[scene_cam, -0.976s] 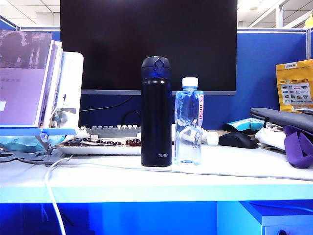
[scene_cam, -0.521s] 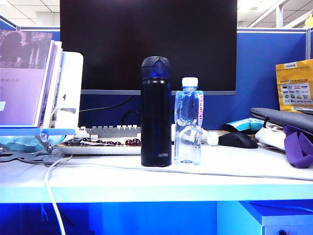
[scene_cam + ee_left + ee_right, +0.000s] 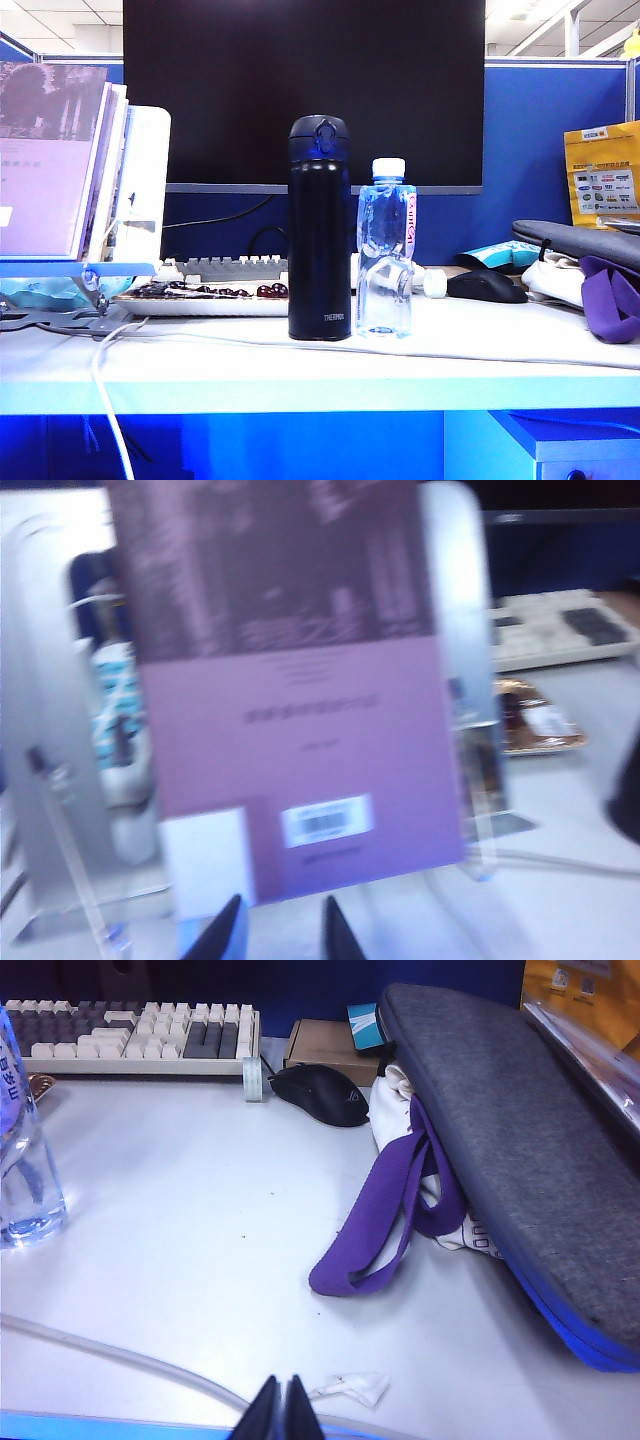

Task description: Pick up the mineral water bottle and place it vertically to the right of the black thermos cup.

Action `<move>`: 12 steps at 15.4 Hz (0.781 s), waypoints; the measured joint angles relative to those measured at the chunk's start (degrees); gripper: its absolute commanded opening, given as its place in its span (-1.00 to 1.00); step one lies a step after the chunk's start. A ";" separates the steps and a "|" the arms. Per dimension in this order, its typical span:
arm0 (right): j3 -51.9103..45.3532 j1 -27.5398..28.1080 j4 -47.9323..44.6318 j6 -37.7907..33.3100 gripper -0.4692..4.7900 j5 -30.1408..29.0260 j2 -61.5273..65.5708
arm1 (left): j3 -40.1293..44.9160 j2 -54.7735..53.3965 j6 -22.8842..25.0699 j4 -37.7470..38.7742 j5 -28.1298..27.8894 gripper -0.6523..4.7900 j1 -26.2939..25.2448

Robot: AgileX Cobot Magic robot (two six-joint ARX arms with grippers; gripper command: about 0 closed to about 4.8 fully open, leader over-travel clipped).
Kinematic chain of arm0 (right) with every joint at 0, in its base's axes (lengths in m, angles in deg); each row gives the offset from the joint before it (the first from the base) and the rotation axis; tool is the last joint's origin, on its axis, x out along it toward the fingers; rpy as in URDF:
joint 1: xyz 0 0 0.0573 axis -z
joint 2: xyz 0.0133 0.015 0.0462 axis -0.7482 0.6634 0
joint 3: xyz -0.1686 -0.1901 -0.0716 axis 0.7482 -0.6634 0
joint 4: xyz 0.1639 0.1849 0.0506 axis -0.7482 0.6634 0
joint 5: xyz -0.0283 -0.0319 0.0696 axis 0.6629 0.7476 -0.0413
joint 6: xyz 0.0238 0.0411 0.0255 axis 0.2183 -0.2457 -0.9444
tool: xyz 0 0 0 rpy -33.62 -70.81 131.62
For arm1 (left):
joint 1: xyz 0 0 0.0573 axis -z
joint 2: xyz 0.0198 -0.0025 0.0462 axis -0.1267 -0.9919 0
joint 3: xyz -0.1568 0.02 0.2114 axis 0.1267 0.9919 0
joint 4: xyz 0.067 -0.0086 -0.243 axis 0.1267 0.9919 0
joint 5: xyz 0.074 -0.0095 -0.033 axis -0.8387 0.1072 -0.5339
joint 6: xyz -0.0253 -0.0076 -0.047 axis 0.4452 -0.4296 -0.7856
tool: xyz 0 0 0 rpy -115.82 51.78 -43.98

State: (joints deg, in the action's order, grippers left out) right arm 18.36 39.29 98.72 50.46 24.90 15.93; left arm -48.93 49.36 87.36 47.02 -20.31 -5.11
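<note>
The black thermos cup [image 3: 319, 230] stands upright in the middle of the white desk. The mineral water bottle [image 3: 385, 250], clear with a white cap, stands upright just to its right, almost touching it. Its lower part shows at the edge of the right wrist view as the bottle [image 3: 20, 1160]. Neither gripper appears in the exterior view. My left gripper [image 3: 284, 932] is open with a small gap and nothing between its fingers, facing a purple book on a stand. My right gripper [image 3: 282, 1407] is shut and empty, low over the desk's front edge.
A purple book [image 3: 300, 730] on a silver-white stand [image 3: 130, 200] is at the left. A keyboard [image 3: 130, 1028], black mouse [image 3: 320, 1090], grey case [image 3: 500, 1150] with a purple strap [image 3: 390, 1230], and a cable [image 3: 110, 400] are on the desk. A monitor [image 3: 300, 90] stands behind.
</note>
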 measured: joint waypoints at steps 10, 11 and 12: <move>0.00 0.00 0.02 -0.02 -0.73 0.02 -0.02 | 10.56 3.56 -2.38 0.42 -0.02 -0.35 -5.18; 0.00 0.00 0.00 -0.02 -0.73 0.02 -0.02 | 10.67 3.56 -2.38 0.00 -0.04 -0.35 -5.18; 0.00 0.00 0.00 -0.02 -0.73 0.02 -0.02 | 10.69 3.56 -2.38 -0.07 -0.04 -0.35 -5.18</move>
State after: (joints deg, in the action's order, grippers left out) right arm 18.36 39.29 98.72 50.44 24.92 15.90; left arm -38.24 52.92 84.98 46.95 -20.36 -10.29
